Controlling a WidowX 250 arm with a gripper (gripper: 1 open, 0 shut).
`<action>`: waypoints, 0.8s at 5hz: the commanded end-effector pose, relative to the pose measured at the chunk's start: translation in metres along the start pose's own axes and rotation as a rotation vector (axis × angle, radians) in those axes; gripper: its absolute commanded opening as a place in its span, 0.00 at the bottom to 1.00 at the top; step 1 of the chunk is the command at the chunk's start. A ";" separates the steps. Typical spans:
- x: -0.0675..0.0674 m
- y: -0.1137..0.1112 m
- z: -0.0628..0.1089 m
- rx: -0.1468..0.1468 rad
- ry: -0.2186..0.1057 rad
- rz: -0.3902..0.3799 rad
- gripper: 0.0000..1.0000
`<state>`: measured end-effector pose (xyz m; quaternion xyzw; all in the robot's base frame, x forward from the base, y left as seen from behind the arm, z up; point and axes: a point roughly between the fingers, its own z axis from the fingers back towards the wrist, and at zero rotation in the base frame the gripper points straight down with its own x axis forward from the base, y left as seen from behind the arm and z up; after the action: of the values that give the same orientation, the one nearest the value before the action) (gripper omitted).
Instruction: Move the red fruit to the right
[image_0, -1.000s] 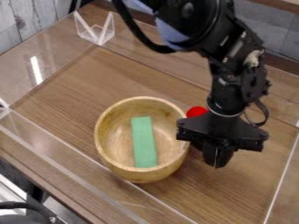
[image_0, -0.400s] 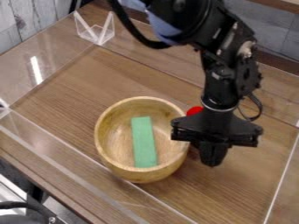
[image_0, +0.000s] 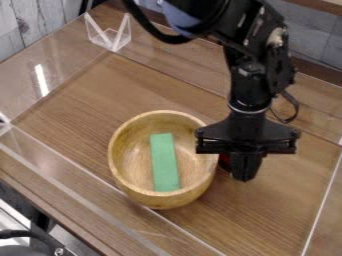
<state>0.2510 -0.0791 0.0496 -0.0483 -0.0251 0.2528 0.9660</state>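
Observation:
My gripper (image_0: 247, 172) hangs straight down over the wooden table, just right of the wooden bowl (image_0: 131, 135). Its two black fingers are pressed together with nothing visible between them. The red fruit barely shows at this moment; the spot behind the bowl's right rim where it lies is mostly covered by the gripper's wide black body. A flat green block (image_0: 163, 162) lies inside the bowl.
Clear acrylic walls (image_0: 54, 70) fence the table on all sides, with the right wall (image_0: 327, 190) close to the gripper. A small clear stand (image_0: 107, 35) sits at the back left. Bare wood lies to the right of the gripper.
The gripper has risen slightly and rolled a little about its vertical axis. Its body now covers most of the red fruit, which showed beside the arm in both earlier frames.

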 end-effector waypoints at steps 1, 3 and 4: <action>0.014 -0.011 0.020 -0.075 -0.041 0.048 0.00; 0.020 -0.012 0.028 -0.111 -0.004 0.124 0.00; 0.022 -0.014 0.031 -0.127 0.012 0.150 0.00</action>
<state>0.2642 -0.0768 0.0652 -0.0957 -0.0023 0.3226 0.9417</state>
